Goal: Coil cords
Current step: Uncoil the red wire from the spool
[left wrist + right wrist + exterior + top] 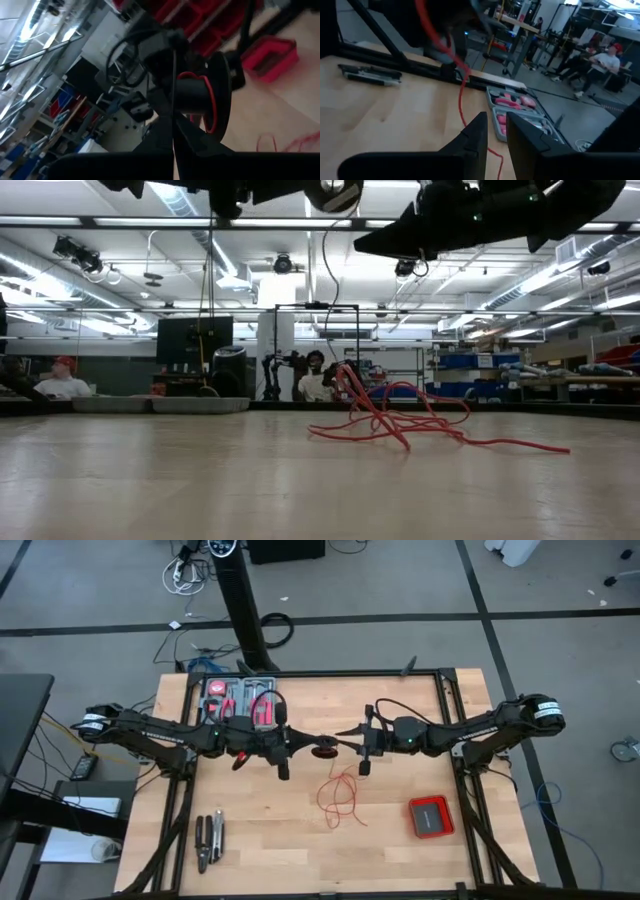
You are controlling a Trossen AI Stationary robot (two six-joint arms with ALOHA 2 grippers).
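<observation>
Counter point(260, 850): pale wood, carrying a tool case at the far edge, pliers near the left front, a flat red box point(431, 816) near the right front.

Left hand point(300, 747): raised above the counter's middle, fingers together, clamped on the spool; arm reaching in from the left.

Right hand point(347, 732): raised just across from the left, a narrow gap showing between its fingers point(477, 135); whether the wire is pinched between them cannot be told from these views.

Spool point(325, 750): small, black, held between the two hands; axis running across the line of both arms. A few red turns show on its core in the left wrist view.

Red wire point(340, 795): very thin; one strand drops from the spool to a loose tangle on the counter, just in front of and below the hands, toward the right side. By position, the right hand is nearer the slack and seems better placed to guide it onto the spool.
</observation>
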